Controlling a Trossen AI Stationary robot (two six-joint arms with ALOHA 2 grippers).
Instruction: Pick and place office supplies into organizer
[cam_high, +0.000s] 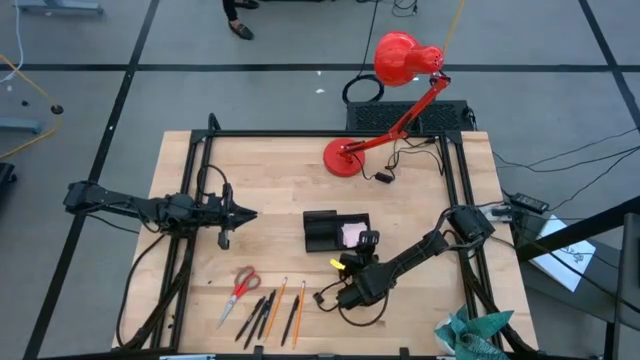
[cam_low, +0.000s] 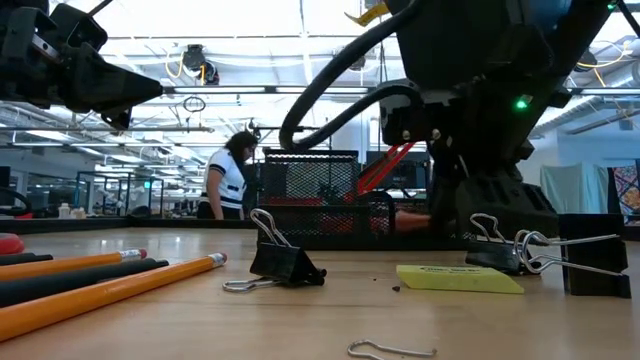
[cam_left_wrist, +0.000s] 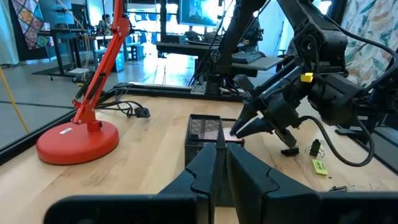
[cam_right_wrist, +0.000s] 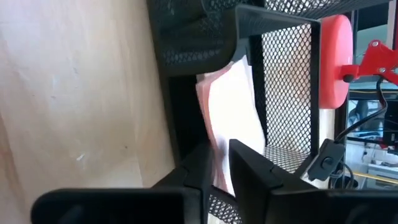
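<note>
Depositing stage, right arm. The right gripper (cam_high: 366, 240) sits at the near rim of the organizer (cam_high: 322, 231), a black mesh tray near mid-table, with the pink sticky-note pad (cam_right_wrist: 233, 118) already inside its right-hand compartment. In the right wrist view the pad leans against the mesh wall between the two dark fingers, which stand narrowly parted; whether they still pinch the pad or have just let go, I cannot tell.

Left gripper (cam_high: 240, 213): idle above the table's left part, fingers nearly together with a thin gap, nothing between them.

Remaining stock, loose on the table:
- red-handled scissors (cam_high: 240, 288), near edge, left of the pencils;
- pencils (cam_high: 280, 308), orange and dark, in a fan near the front edge;
- yellow eraser-like block (cam_low: 458, 278), just beside the right arm;
- black binder clips (cam_low: 283, 262) and a bent wire clip, seen in the low view.

Not stock: red desk lamp (cam_high: 392, 72) at the far edge.

Handling note, as judgement: the pad should be freed only once its lower edge rests on the tray floor, then the fingers drawn straight back up, so that the tilted pad is not dragged out or the light mesh tray shoved.

Markings: no brand, label or writing can be read on any item; faint print on the yellow block is too small to make out.
</note>
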